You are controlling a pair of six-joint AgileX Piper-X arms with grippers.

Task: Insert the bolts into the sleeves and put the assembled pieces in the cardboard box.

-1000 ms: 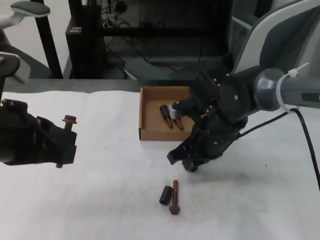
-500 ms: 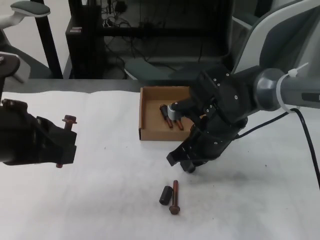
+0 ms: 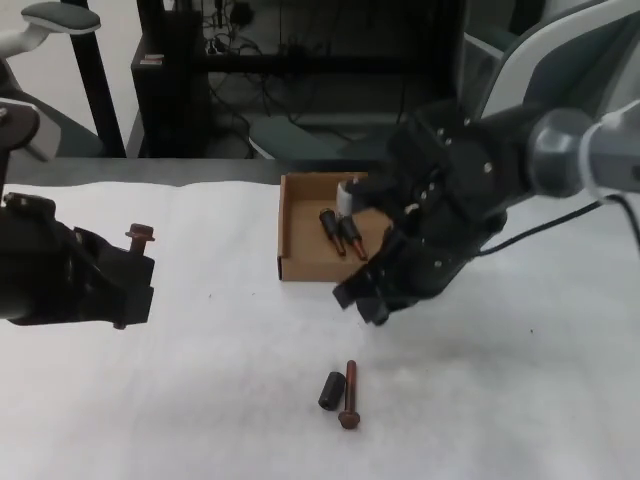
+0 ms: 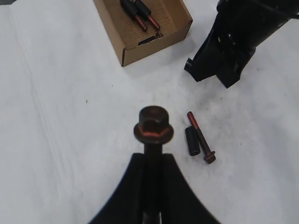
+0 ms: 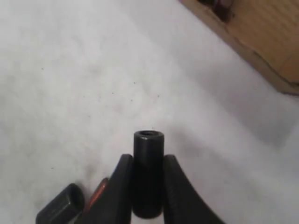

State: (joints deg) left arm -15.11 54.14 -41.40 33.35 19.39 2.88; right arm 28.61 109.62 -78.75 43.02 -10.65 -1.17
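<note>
A: What is the left gripper (image 4: 152, 161) holding?

B: A bolt (image 4: 153, 126). The fingers are closed narrowly on its shank, and the hex head sticks out past the fingertips.

A: And the right gripper (image 5: 148, 163)?

B: Its fingers are pinched on a black sleeve (image 5: 148, 144). The sleeve's open end points out beyond the tips.

A: Where are the other parts?

B: A loose bolt (image 3: 349, 393) and a loose sleeve (image 3: 331, 389) lie side by side on the white cloth (image 3: 200, 400), below the right gripper and on its camera side. The box (image 3: 283, 225) sits just beyond that gripper and has at least three pieces (image 3: 340, 232) inside. All of these are well apart from the left gripper, off to its right.

A: What differs from a moment ago?

B: The right gripper has risen off the cloth and drawn closer to the box. The left gripper and its bolt have hardly shifted. The loose parts lie where they were.

A: Is anything hard to make out?

B: The bolt's shank is hidden between the left fingers. The sleeve's lower end is hidden between the right fingers. In the high view the right arm covers the box's right side. In the right wrist view the box is cut off at the frame edge.
</note>
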